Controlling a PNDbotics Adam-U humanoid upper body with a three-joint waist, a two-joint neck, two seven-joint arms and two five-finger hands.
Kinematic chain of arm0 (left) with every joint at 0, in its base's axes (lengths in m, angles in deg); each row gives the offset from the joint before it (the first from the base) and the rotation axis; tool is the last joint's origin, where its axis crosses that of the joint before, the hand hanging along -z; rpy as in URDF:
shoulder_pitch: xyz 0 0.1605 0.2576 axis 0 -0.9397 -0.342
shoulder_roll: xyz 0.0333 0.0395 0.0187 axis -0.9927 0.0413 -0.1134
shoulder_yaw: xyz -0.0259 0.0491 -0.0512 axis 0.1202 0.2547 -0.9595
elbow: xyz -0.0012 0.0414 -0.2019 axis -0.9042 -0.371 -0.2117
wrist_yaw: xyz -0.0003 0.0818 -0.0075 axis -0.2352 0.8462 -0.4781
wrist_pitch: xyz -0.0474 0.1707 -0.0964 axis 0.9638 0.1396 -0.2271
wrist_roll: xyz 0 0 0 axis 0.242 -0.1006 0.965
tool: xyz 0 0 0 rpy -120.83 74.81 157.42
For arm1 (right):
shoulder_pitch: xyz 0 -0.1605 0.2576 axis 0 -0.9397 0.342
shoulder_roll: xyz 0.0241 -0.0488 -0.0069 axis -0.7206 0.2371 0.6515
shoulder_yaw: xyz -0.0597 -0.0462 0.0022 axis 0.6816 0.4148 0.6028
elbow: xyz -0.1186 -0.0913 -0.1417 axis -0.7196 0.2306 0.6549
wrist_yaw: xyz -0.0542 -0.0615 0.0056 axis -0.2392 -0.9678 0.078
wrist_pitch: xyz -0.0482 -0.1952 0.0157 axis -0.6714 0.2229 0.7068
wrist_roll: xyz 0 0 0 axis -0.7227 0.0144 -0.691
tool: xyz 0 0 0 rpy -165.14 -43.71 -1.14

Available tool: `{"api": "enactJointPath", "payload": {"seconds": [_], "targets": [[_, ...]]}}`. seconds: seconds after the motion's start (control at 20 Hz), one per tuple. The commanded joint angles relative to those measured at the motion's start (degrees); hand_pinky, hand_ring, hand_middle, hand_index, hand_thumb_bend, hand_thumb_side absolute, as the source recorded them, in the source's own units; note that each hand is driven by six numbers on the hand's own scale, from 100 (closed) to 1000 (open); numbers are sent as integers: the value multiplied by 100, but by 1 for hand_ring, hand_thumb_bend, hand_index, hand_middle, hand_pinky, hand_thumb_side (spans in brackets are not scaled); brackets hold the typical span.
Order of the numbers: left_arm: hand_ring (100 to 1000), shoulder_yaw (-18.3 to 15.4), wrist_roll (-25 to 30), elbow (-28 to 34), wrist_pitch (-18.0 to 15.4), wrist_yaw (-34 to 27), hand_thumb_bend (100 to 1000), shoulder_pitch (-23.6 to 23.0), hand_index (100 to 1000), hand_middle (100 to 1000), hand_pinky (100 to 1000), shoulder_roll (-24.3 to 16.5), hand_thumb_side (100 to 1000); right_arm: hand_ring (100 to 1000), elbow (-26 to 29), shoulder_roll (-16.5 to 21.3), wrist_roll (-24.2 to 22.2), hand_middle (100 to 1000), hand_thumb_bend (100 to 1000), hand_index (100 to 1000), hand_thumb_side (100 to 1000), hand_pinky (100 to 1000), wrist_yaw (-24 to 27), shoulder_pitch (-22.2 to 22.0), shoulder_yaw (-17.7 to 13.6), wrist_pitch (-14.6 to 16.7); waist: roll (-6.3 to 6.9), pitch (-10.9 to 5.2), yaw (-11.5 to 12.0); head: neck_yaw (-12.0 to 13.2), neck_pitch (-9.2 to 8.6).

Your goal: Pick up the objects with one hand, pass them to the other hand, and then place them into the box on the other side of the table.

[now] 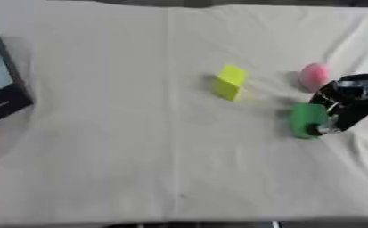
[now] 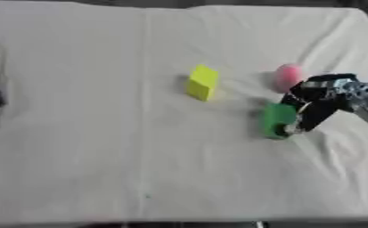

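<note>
right now right hand angled down, fingers touching green block; grip unclear.

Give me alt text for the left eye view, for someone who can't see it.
The robot's right hand reaches in from the right edge, against a green block on a cream cloth-covered table. A yellow block and a pink object lie beyond; a dark box sits at the left edge.

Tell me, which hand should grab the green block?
The right hand, probably. It comes in from the right edge and is already at the green block, fingers against its side. The left hand shows in neither view, and the block lies on the table's right half.
</note>
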Motion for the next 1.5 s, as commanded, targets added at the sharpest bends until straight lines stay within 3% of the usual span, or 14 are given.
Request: {"api": "enactJointPath", "payload": {"seconds": [0.05, 0.4, 0.65, 0.85, 1.1, 1.35, 1.5], "targets": [[765, -58, -30, 134, -7, -4, 836, 23, 804, 861, 717, -146, 423, 747, 291, 263, 120, 506, 406, 517, 100, 807, 176, 8, -198, -35, 75, -125, -27, 54, -53], [766, -72, -51, 154, -2, 15, 835, 21, 805, 862, 718, -171, 423, 744, 807, 339, 447, 490, 403, 507, 100, 803, 673, -6, -496, -120, 146, -152, -94, 144, -265], [766, -91, -77, 185, -2, 35, 835, 43, 805, 862, 719, -190, 424, 741, 1094, 314, 940, 473, 400, 495, 100, 802, 1055, 7, -709, -70, 187, -185, -112, 174, -256], [768, -110, -104, 220, 1, 69, 834, 114, 806, 863, 720, -246, 423, 740, 1315, 198, 1608, 462, 396, 488, 100, 799, 1385, 110, -822, 143, 216, -227, -129, 204, -200], [770, -92, -100, 281, 17, 145, 830, 283, 807, 863, 723, -354, 423, 742, 1339, -100, 2095, 460, 387, 488, 100, 797, 1614, 387, -696, 323, 274, -291, -133, 247, -107], [773, -69, -86, 369, 41, 251, 826, 536, 808, 862, 728, -515, 422, 736, 1339, -351, 2449, 456, 390, 486, 100, 796, 1476, 694, -556, 208, 309, -346, -121, 261, -29], [776, 18, -6, 435, 68, 343, 824, 762, 810, 861, 733, -634, 423, 734, 1339, -508, 2738, 450, 385, 481, 100, 795, 1383, 840, -439, 314, 322, -368, -84, 220, 3]]}}
